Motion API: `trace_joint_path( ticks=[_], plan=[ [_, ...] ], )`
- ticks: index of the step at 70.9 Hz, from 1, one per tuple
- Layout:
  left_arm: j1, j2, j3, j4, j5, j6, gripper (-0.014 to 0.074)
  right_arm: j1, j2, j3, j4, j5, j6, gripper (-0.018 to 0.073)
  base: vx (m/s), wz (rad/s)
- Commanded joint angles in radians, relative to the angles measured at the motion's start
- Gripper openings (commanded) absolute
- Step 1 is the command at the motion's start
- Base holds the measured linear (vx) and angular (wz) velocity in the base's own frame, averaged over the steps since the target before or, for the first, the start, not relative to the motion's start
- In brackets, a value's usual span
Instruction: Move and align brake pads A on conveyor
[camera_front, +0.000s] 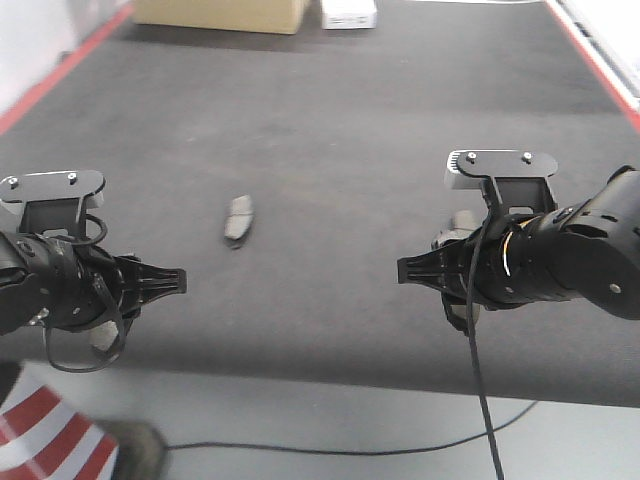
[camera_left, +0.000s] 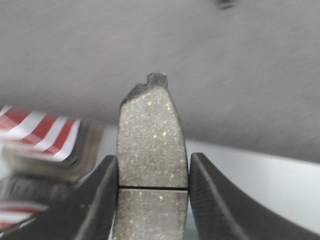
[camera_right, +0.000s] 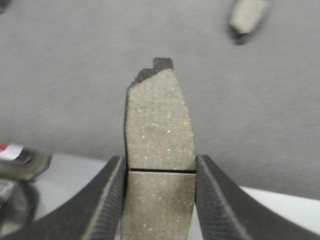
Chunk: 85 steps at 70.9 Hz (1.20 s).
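Left gripper up close — its jaws are clamped on a brake pad, one finger on each long edge right at the cross groove, friction face up, the far end jutting out past the fingertips over the conveyor's near edge. Right gripper shows the same: jaws pressed against both sides of a second pad at its groove, its tip reaching out over the belt. Further out on the conveyor a third pad lies loose between the two arms — well clear of both. At the far edge sit a cardboard box and a white box.
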Motion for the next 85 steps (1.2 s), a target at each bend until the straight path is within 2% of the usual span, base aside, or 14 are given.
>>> trace_joint_path(
  ticks=[1,85],
  plan=[
    [-0.004,-0.034,-0.026,0.029,-0.036,-0.002,0.0104,-0.001,-0.036,-0.028,-0.030,-0.054,-0.001,-0.0006,0.13,-0.32],
    [-0.004,-0.034,-0.026,0.029,-0.036,-0.002,0.0104,-0.001,-0.036,-0.028,-0.030,-0.054,-0.001,-0.0006,0.14,-0.07]
  ],
)
